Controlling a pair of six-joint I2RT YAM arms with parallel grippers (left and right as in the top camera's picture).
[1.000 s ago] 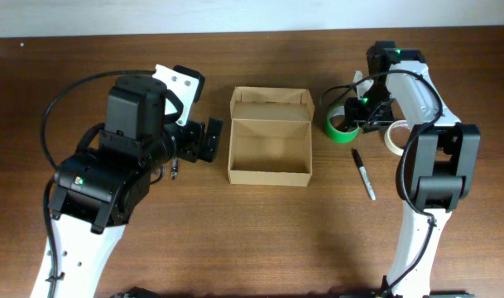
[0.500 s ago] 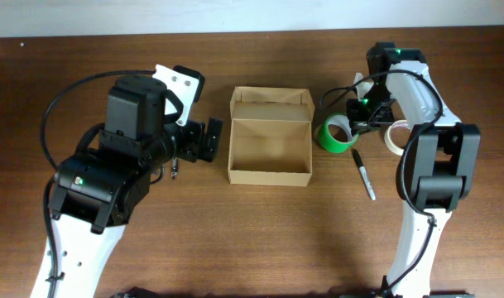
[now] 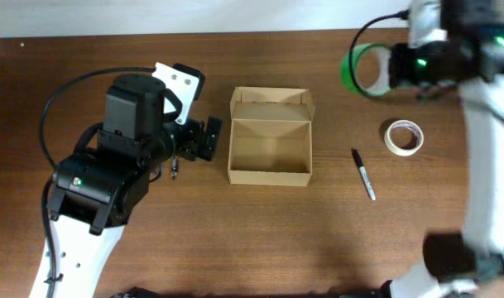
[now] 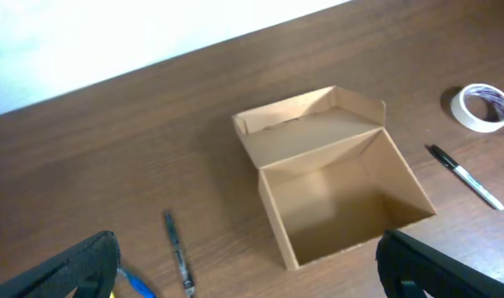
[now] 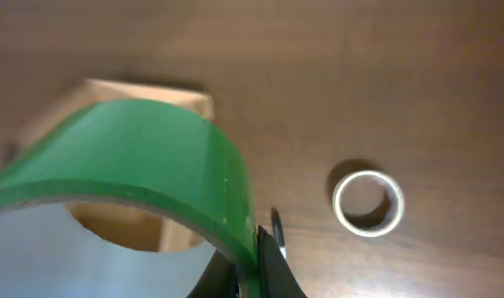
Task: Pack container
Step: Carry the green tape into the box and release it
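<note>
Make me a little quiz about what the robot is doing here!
1. True or false: the box is empty.
2. The right gripper holds: A) nothing B) the green tape C) the box.
3. Fill in: the white tape lies on the ___.
Key: 1 true; 2 B; 3 table.
</note>
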